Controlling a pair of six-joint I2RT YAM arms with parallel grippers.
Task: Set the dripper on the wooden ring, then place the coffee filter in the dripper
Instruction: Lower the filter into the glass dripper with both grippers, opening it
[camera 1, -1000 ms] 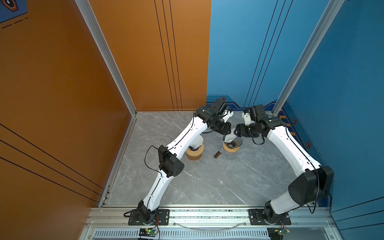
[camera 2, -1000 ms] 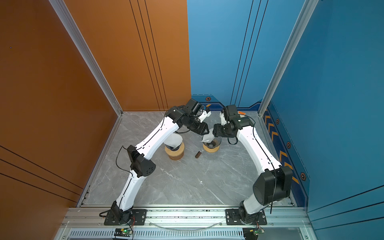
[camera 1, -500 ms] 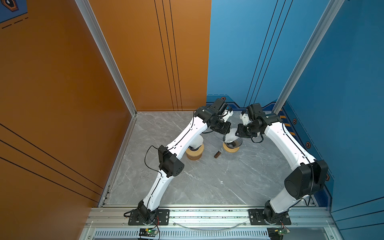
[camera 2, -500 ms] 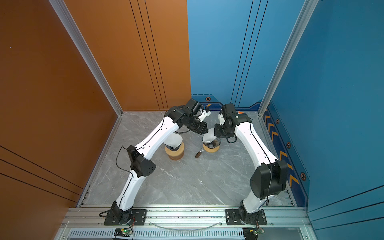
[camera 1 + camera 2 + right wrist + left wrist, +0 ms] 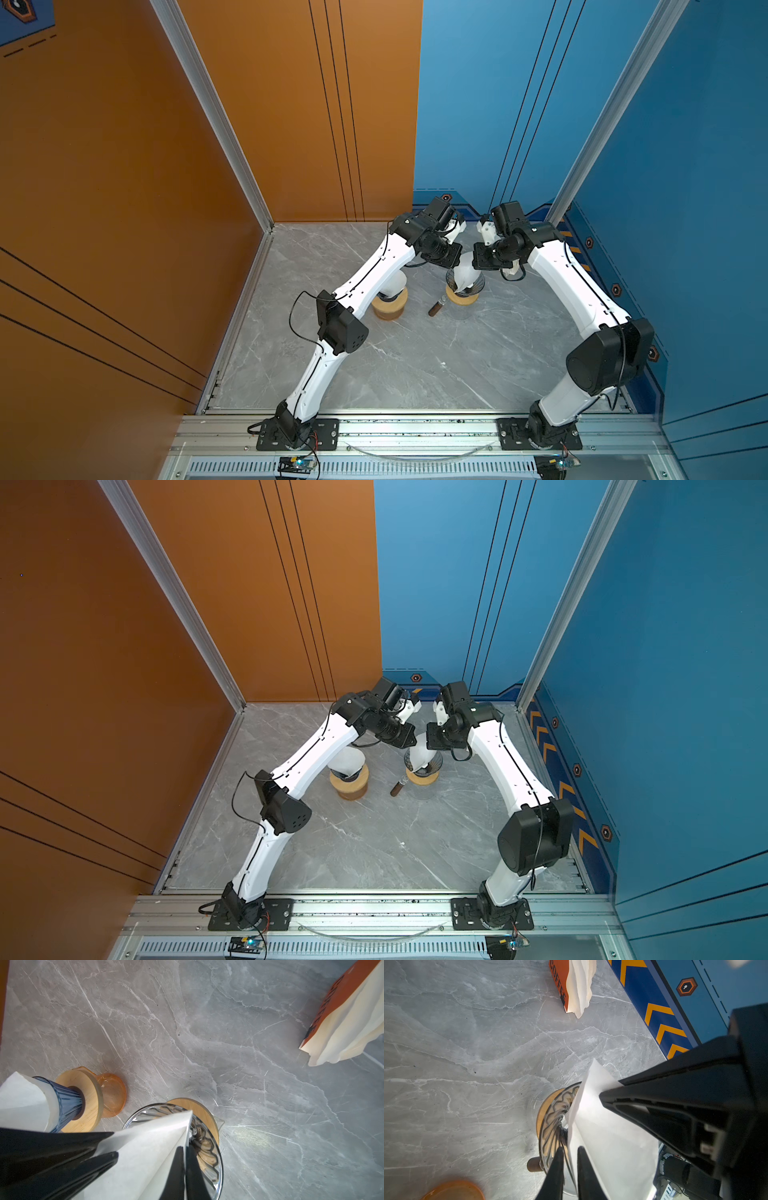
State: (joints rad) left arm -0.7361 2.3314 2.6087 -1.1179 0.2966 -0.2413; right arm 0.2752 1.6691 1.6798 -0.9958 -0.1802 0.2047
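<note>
Both arms lean in over the clear glass dripper [image 5: 477, 286], which sits on a wooden collar [image 5: 204, 1113] on the grey marbled surface [image 5: 399, 365]. The white coffee filter [image 5: 464, 270] is held right over it. Its lower end reaches down inside the glass rim and the rest stands up above it.

The left pincer [image 5: 570, 1149] has its two dark fingers close together on one edge of the paper, pinching it. The right pincer [image 5: 185, 1148] is pressed tight on the opposite edge, so the coffee filter hangs between the two. In the left wrist view the right pincer's black fingers [image 5: 654, 1093] clamp the paper from above the dripper's bowl.

A short brown handle [image 5: 436, 308] lies just beside the dripper's collar. Near the dripper, on the left arm's side, a blue dripper [image 5: 64, 1099] with its own paper in it stands on an amber glass pot [image 5: 113, 1095]. Well apart from the dripper, an orange pack [image 5: 558, 982] marked COFFEE lies on the surface with white papers spilling out.
</note>
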